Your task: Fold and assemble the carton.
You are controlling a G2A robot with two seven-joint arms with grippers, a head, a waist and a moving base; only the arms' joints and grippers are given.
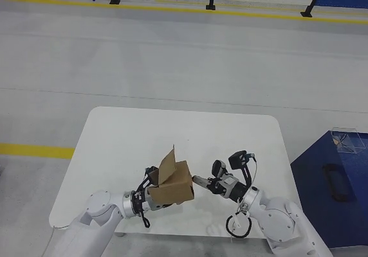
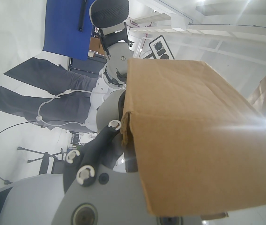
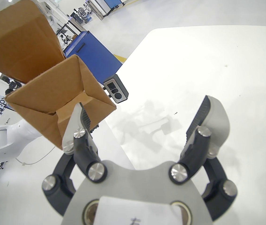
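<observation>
A brown carton hangs above the white table near its front edge, with one flap standing up. My left gripper is shut on the carton's side; in the left wrist view one finger presses the carton at its edge, and the other finger is hidden behind the cardboard. My right gripper is open at the carton's bottom end. One of its fingers lies against an inner flap, while the other stands free over the table. The right gripper meets the carton from the right.
A blue cabinet stands to the right of the table, with a clear plastic box on top. The far half of the table is bare white surface. A yellow line runs along the floor to the left.
</observation>
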